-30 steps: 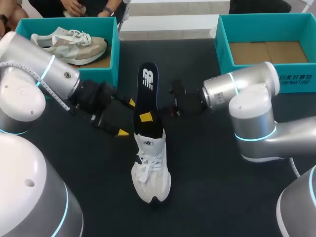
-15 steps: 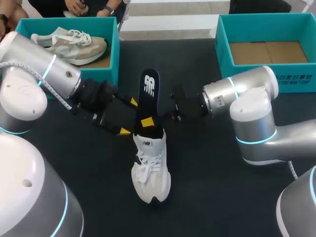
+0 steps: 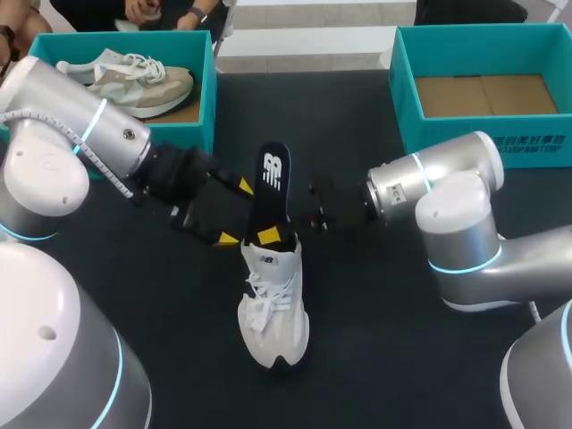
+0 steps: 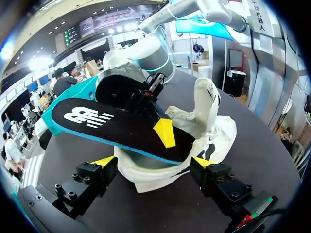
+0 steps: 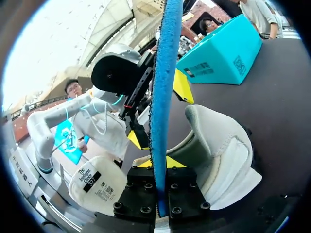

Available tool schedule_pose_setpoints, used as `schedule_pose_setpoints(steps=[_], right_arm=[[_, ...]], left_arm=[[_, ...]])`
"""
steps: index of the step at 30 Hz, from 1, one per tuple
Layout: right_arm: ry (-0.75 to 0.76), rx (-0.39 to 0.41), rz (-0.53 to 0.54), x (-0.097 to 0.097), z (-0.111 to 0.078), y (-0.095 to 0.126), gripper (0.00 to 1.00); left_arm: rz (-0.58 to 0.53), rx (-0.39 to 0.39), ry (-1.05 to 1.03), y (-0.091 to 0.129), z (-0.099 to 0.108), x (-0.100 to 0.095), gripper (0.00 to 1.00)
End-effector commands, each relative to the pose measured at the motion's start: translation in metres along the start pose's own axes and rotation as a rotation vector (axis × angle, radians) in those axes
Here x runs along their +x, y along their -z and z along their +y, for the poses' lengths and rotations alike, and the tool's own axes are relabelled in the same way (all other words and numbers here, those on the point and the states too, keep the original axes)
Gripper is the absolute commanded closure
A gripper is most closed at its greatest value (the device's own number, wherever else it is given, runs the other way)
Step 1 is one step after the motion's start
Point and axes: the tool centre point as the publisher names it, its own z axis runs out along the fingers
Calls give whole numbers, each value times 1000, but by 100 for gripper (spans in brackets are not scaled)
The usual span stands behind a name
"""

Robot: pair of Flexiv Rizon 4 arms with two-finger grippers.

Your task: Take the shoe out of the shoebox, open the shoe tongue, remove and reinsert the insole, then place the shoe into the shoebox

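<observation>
A big dark table (image 3: 375, 340) holds two teal boxes. One shoebox (image 3: 207, 98) sits behind the left tool, with a grey-and-white shoe (image 3: 125, 80) lying in it. The other shoebox (image 3: 402, 80) is behind the right arm (image 3: 447, 179) and has a brown cardboard floor. The left arm (image 3: 80, 125) comes in low. The left tool (image 3: 233, 213) has the white shoe (image 3: 273, 304) between its fingers, a yellow tip against each side of the heel part, so it grips the shoe. The shoe stands on the table with its tongue (image 4: 206, 99) pulled up. The right tool (image 4: 164, 136) is pinched tight on the black insole (image 3: 271, 179). One end of the insole sits in the shoe's mouth, and the rest sticks up over the heel, between the two tools.
</observation>
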Motion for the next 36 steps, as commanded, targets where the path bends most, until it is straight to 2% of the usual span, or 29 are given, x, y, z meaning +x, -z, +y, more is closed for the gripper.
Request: schedule_pose_setpoints(steps=[1,4,14,16,18,19,29,31,36], right_arm=[[16,7,-17,5,4,1,75],[26,12,-24,6,10,3,65],[57,36,-48,9,26,10,66],[59,39,-48,6,28,11,73],[55,44,-44,4,28,10,85],[49,49,-37,1,28,10,100],[-79,112,-7,-5,2,0,100],[-132,152,-4,-3,-6,-4,100],[-162,145,8,-1,-21,-11,100]], left_arm=[[-7,-6,-3,-1,0,0,0],[-8,-8,-4,-1,0,0,0],[-8,-8,-4,-1,0,0,0],[-8,-8,-4,-1,0,0,0],[-8,-8,-4,-1,0,0,0],[-8,-8,-4,-1,0,0,0],[-8,-8,-4,-1,0,0,0],[-8,-8,-4,-1,0,0,0],[-8,-8,-4,-1,0,0,0]])
